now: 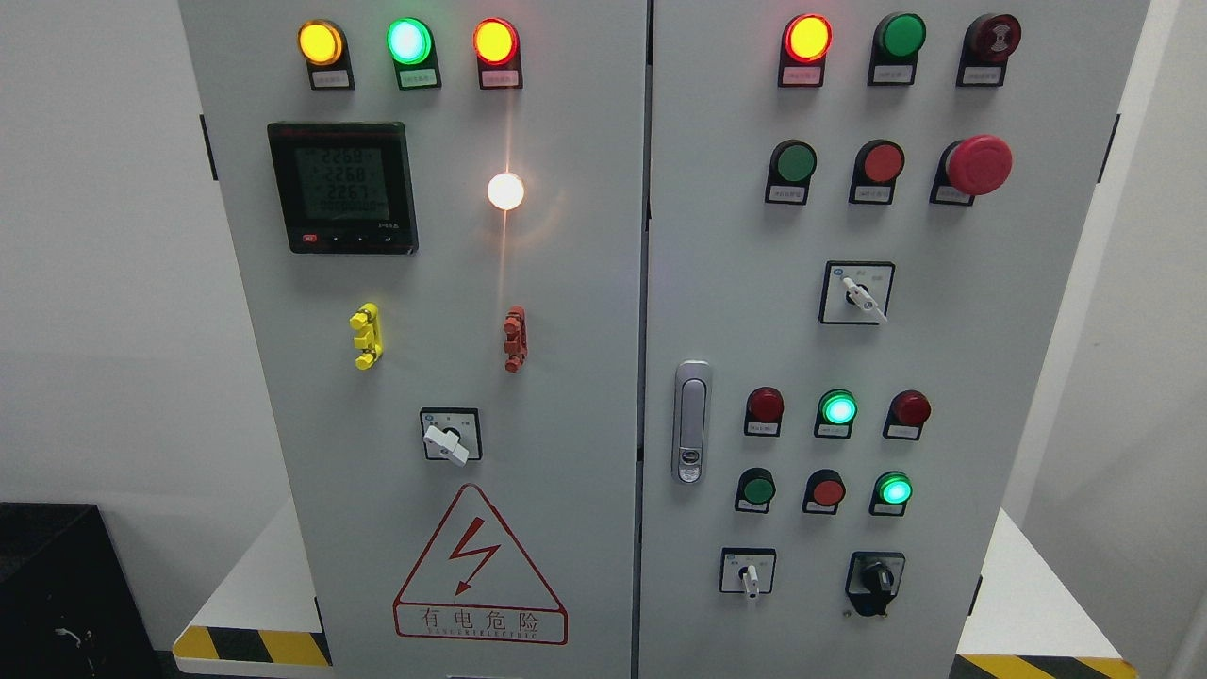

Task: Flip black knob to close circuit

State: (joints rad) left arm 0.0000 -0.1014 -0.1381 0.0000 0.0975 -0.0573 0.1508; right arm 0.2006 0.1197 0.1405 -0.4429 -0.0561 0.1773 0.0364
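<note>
The black knob (877, 578) sits at the lower right of the grey cabinet's right door (990, 396), on a black square plate. Its handle stands roughly upright. A white-handled selector (750, 575) is to its left. Neither of my hands nor arms shows anywhere in the head view.
The right door also carries lit and unlit round lamps, a red mushroom stop button (979, 165), a white selector (860, 294) and a chrome door latch (691, 422). The left door (283, 377) has a digital meter (342, 187), another white switch (449, 438) and a red lightning warning sign (478, 571).
</note>
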